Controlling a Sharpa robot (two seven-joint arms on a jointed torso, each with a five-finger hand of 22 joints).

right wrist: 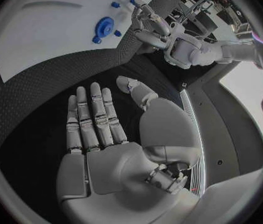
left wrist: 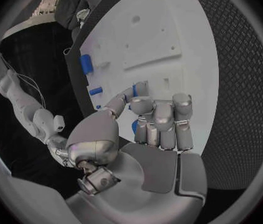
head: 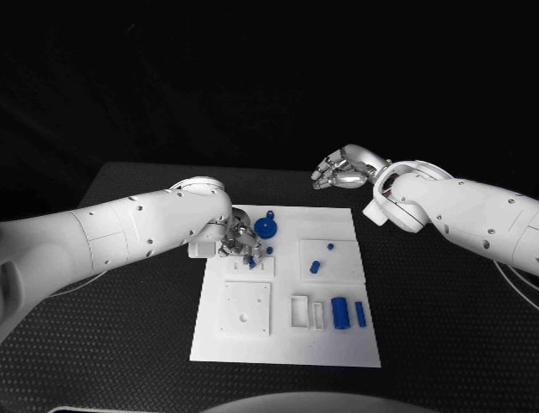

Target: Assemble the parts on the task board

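Blue parts (head: 339,312) on white task board (head: 288,344).

Dim, dark surroundings; wrist views bend at edges.

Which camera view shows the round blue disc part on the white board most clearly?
The right wrist view: the blue disc lies unobstructed on the task board. In the head view the disc is small, beside the left hand.

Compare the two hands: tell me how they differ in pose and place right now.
The left hand is over the task board, fingers curled onto a small blue part; the right hand hovers beyond the board over the black table, fingers apart, holding nothing. Both are silver, on white arms.
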